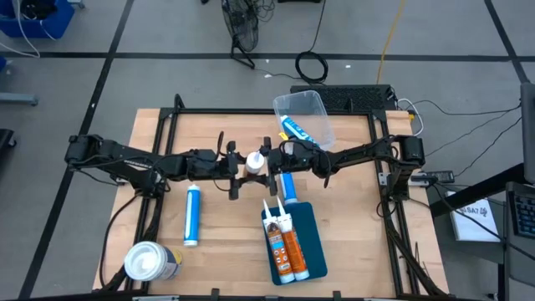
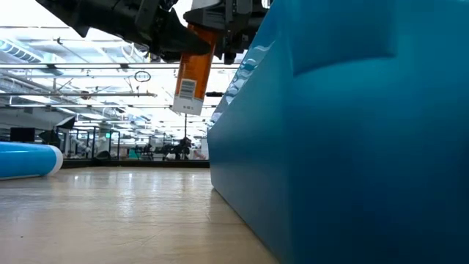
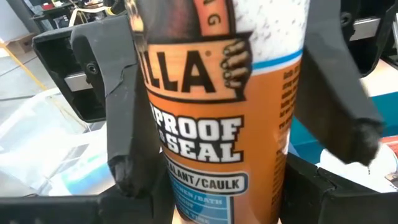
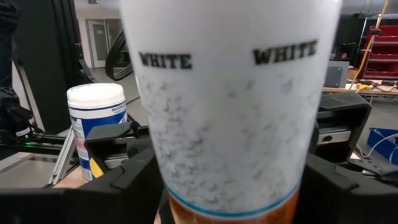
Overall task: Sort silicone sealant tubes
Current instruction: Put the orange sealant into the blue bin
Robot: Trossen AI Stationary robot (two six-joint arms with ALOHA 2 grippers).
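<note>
The left gripper's dark fingers (image 3: 127, 124) pinch an orange sealant tube (image 3: 217, 112) by its body, held in the air at the centre of the high view. The right gripper (image 1: 272, 159) faces it from the other side, fingers around the same tube's white end – whether they press it I cannot tell. Just right of the pair lies a blue tube (image 1: 287, 186); below, two orange tubes (image 1: 284, 242) on the blue tray (image 1: 311, 219); centre-left another blue tube (image 1: 191, 215); one more in the clear bin (image 1: 313, 113), upper centre – the white-topped canister (image 1: 149, 262) sits lower left
</note>
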